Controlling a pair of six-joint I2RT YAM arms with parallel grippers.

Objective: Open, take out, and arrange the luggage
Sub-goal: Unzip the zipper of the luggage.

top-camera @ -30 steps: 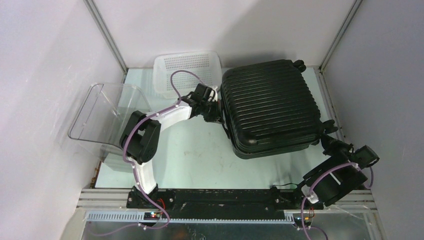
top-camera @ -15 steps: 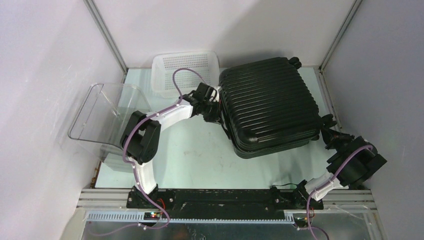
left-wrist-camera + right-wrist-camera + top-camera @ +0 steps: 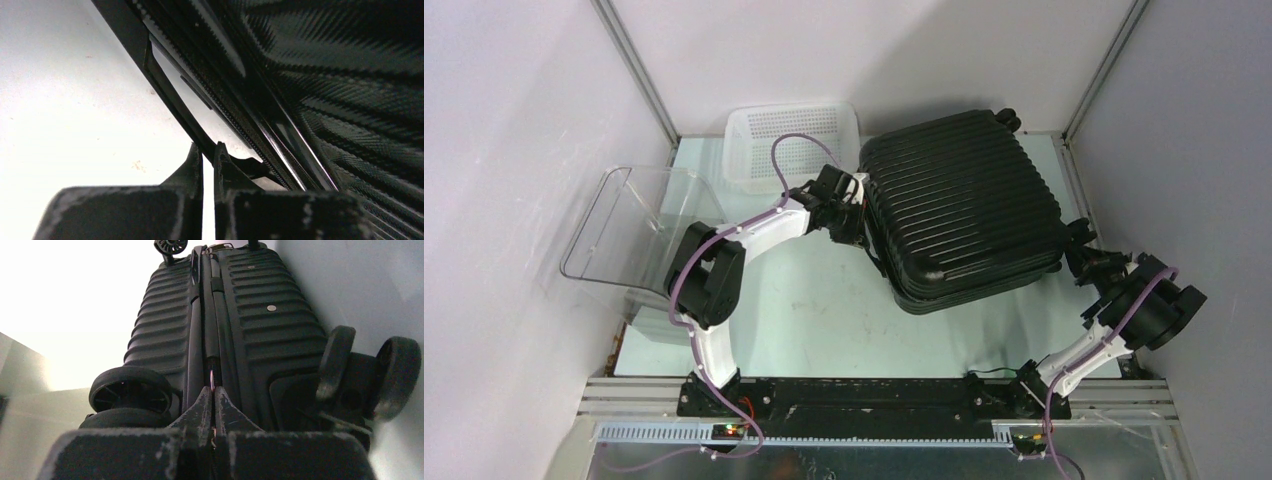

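The luggage [image 3: 964,210], a big black ribbed hard-shell case, lies flat at the centre right of the table. My left gripper [image 3: 854,220] is at its left edge. In the left wrist view that gripper [image 3: 208,150] is shut, its tips pinching a thin black side handle [image 3: 170,95] beside the zipper teeth. My right gripper [image 3: 1081,262] is at the case's near right corner by the wheels. In the right wrist view it [image 3: 212,390] is shut on the zipper pull [image 3: 212,377] on the seam, between the wheels [image 3: 131,390].
A white perforated basket [image 3: 789,145] stands at the back, touching the luggage's far left corner. A clear plastic bin [image 3: 639,235] leans at the left wall. Grey enclosure walls close in on three sides, and the right wall is near the wheels.
My right arm has swung outward to the right and its gripper has moved back along the luggage's right side. The luggage has turned slightly, nudging the basket left. The left arm has hardly moved.
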